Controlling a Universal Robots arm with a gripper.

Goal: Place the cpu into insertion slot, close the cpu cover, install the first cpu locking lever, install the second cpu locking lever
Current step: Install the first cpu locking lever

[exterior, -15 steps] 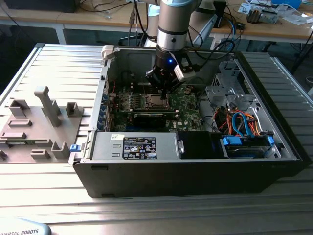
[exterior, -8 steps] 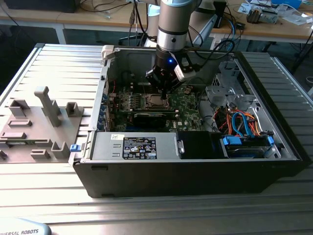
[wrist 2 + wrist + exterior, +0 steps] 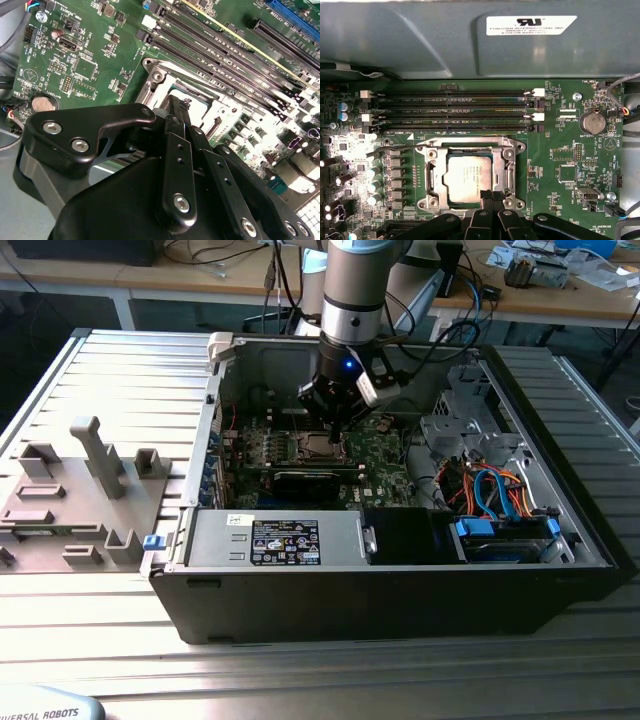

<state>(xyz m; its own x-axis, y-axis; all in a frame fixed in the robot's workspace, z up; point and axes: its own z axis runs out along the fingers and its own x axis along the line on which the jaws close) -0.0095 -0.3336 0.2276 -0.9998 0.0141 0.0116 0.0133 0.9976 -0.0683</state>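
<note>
Green motherboard, dull silver-grey cpu (faint dark print), silvery cpu cover, black gripper.

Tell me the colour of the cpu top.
The cpu is silver-grey, clearest in the first wrist view.

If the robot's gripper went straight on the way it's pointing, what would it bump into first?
Probably the cpu cover, at the edge where its frame meets the cpu. In the first wrist view the gripper points at that spot. How much gap is left between them is hard to judge.
</note>
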